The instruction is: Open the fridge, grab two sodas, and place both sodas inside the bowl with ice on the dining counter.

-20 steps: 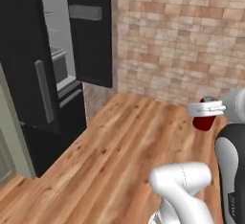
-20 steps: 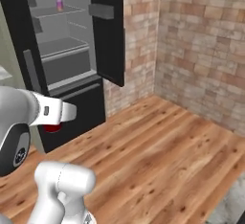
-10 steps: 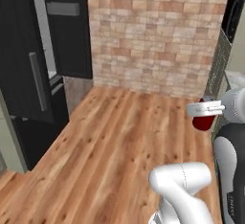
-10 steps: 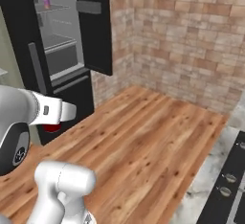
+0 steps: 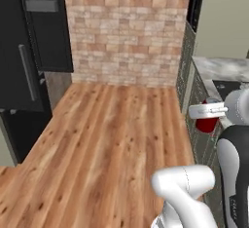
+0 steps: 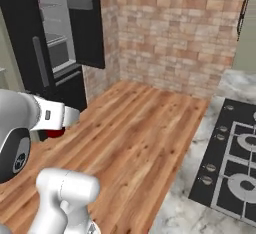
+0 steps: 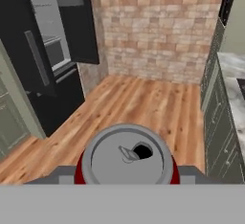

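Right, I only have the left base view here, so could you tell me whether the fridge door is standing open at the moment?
Observer: Yes. In the right base view the fridge has a door swung open, with grey shelves showing inside.
Operator: Thank you. I see something red by the gripper; what is it, please?
Observer: A red soda can. The hand view looks down on its silver top and pull tab, between the jaws of the gripper.
Operator: And what lies to the robot's right?
Observer: A black stovetop set in a marble counter, in the right base view.
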